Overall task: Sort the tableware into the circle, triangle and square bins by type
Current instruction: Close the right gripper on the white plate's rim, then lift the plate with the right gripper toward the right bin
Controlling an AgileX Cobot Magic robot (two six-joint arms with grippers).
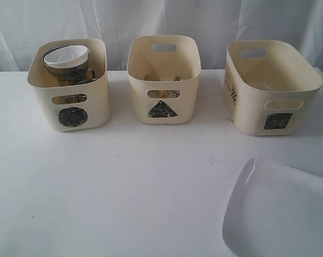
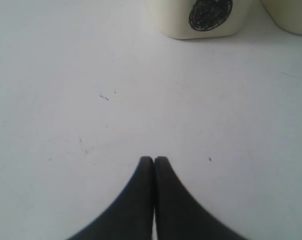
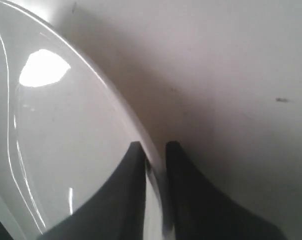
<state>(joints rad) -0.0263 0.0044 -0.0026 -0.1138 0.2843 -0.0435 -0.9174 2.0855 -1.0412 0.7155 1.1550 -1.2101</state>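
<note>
Evidently our right gripper (image 3: 154, 146) pinched the plate (image 3: 66, 145) by its thin rim at the bench's near right corner, presumably bound for the square bin (image 1: 252, 115); our left gripper (image 2: 154, 159) sat clenched, empty.

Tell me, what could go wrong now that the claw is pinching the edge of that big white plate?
The right claw grips only the thin rim of the glossy plate, so the plate could slip or swing down once it is lifted. The plate also looks about as wide as the square-marked bin, so it might catch on the bin's edge instead of dropping in.
</note>
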